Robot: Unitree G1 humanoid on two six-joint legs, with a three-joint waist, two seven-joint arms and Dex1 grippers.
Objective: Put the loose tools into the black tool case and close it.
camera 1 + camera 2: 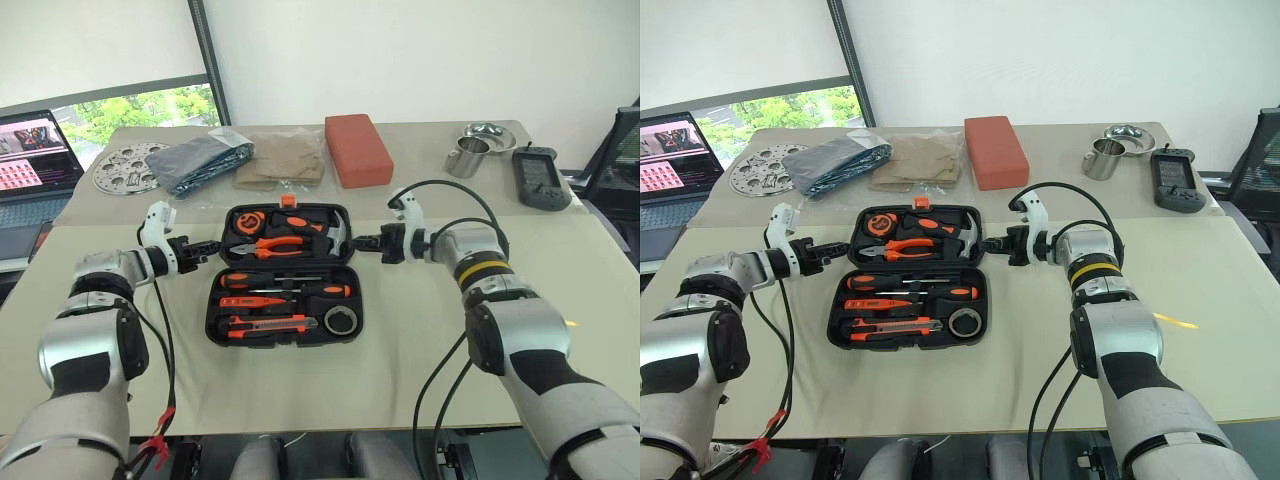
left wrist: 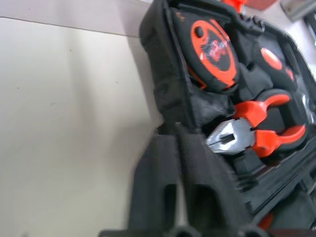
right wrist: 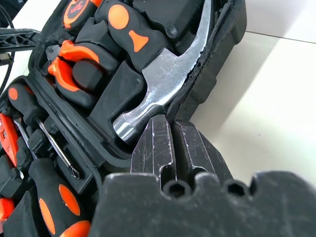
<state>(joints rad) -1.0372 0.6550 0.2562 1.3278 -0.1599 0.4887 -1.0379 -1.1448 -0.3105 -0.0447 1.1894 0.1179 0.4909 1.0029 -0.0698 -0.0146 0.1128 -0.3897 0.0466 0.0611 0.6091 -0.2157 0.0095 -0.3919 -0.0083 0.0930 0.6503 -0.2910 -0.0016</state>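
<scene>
The black tool case (image 1: 212,318) lies open flat at the middle of the table. Two screwdrivers (image 1: 285,279), a small orange pen-sized tool (image 1: 250,301), a utility knife (image 1: 268,324) and a dark tape roll (image 1: 342,320) sit in its near half. Pliers (image 1: 275,243), a tape measure (image 2: 212,47) and a hammer (image 3: 163,74) fill the far half. My left gripper (image 1: 210,248) is at that half's left rim, fingers together. Shut as well, my right gripper (image 1: 358,242) has its tips against the right rim beside the hammer head.
Behind the case lie a red-orange block (image 1: 357,148), bagged grey cloth (image 1: 205,160) and tan cloth (image 1: 282,160) and a perforated metal disc (image 1: 128,165). A laptop (image 1: 35,155) stands far left. A metal cup (image 1: 467,157), bowl (image 1: 487,133) and black handheld device (image 1: 541,180) sit far right.
</scene>
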